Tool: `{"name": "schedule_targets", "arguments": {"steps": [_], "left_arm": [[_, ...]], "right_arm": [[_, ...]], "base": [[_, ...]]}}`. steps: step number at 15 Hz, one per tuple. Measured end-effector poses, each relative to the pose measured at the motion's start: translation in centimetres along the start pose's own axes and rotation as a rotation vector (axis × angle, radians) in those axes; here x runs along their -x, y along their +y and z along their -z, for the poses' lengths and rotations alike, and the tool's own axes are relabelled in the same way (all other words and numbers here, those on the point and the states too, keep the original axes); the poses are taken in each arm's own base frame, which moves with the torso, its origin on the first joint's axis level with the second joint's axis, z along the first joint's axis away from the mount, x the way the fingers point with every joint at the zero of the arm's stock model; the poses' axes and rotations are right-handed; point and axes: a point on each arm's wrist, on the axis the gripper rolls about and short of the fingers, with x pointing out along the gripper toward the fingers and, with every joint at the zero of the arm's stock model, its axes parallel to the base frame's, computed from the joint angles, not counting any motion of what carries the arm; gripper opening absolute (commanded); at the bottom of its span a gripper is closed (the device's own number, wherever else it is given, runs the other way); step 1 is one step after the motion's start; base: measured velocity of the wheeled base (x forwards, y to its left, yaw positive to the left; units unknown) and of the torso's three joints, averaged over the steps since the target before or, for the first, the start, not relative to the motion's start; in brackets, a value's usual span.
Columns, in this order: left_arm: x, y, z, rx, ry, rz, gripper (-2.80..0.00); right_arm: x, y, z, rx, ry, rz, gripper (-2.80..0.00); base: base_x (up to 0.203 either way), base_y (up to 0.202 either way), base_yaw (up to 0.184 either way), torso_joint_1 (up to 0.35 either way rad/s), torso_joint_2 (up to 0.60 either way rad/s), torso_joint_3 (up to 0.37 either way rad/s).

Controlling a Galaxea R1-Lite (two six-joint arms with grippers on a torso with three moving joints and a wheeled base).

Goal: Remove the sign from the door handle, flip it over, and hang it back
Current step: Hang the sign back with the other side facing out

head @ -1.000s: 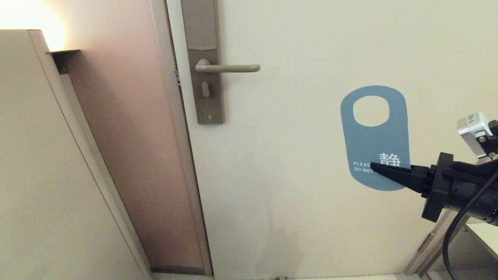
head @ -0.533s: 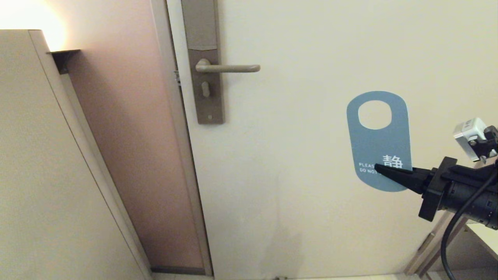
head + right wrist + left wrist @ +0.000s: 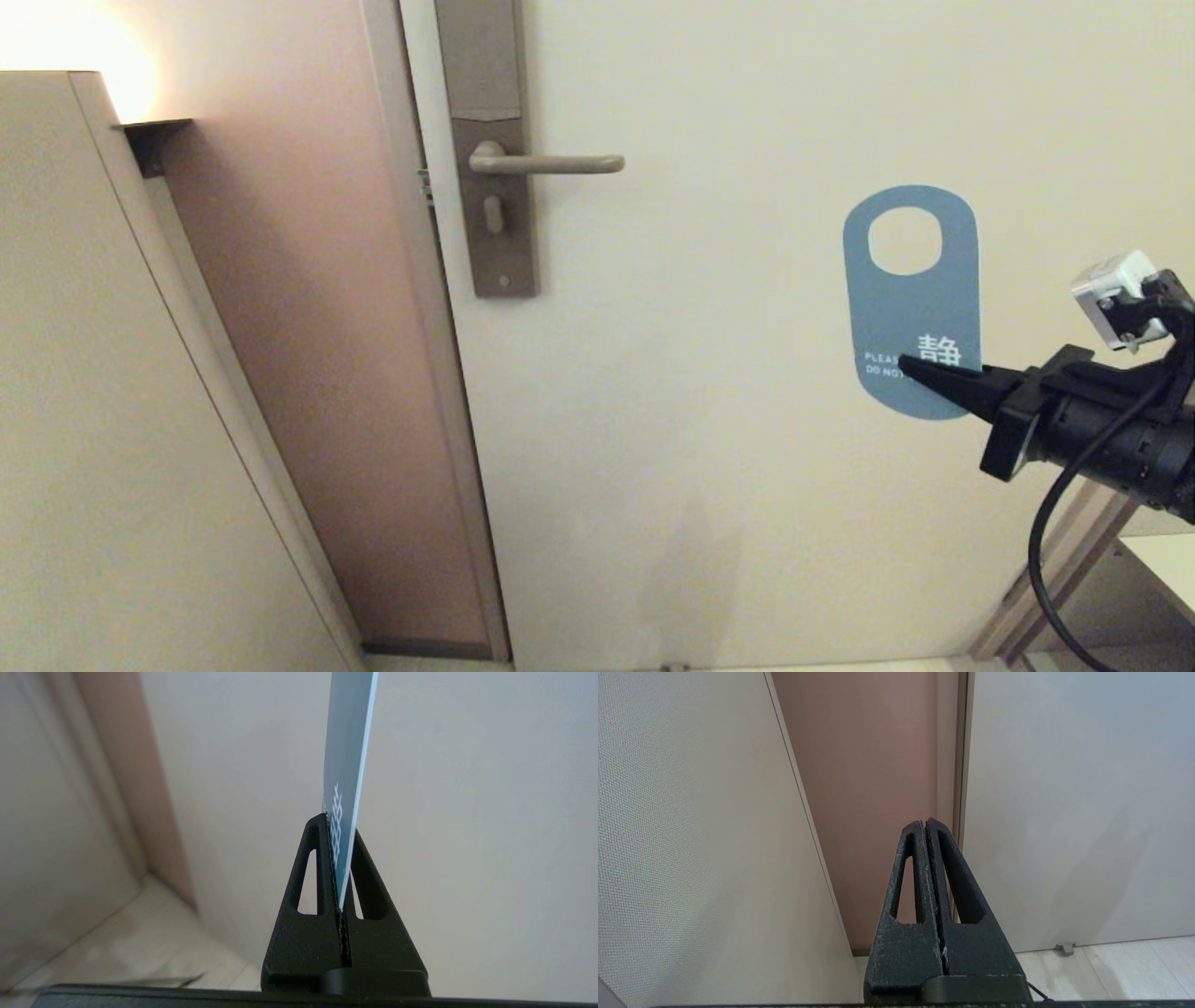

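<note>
Pale door fills my head view, with the door handle bare on its tall plate and a lit wall at the far left; the sign is off the handle, well to its right and lower, upright, blue face toward me, my right hand pinching its lower edge; I read a white Chinese character and partly hidden "PLEAS… DO NOT…". From the left wrist, my left hand is pressed together, holding nothing, pointing at the door frame low down. From the right wrist, the sign shows edge-on between the fingers; it looks thin, light and stiff but bendable, likely slippery, so I judge the solid lower end the safest hold, leaving the hole free.
</note>
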Motion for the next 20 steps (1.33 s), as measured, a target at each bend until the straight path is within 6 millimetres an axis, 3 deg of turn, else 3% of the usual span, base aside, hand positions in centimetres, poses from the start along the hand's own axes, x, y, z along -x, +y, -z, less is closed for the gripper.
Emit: {"name": "schedule_targets", "arguments": {"steps": [5, 11, 20], "left_arm": [[0.0, 0.0, 0.0, 0.0, 0.0, 0.0, -2.8], [0.0, 0.0, 0.0, -0.001, 0.0, 0.0, -2.8], [0.0, 0.0, 0.0, 0.0, 0.0, 0.0, -2.8]], "right_arm": [[-4.0, -1.7, -1.8, 0.038, -0.109, 0.057, -2.8], [-7.3, -2.3, -3.0, 0.061, -0.147, 0.04, -2.8], [-8.4, -2.6, -2.8, 0.219, -0.133, 0.047, -2.8]], "base": [[0.0, 0.0, 0.0, 0.0, 0.0, 0.0], [0.0, 0.0, 0.0, 0.0, 0.0, 0.0], [0.0, 0.0, 0.0, 0.0, 0.0, 0.0]]}}
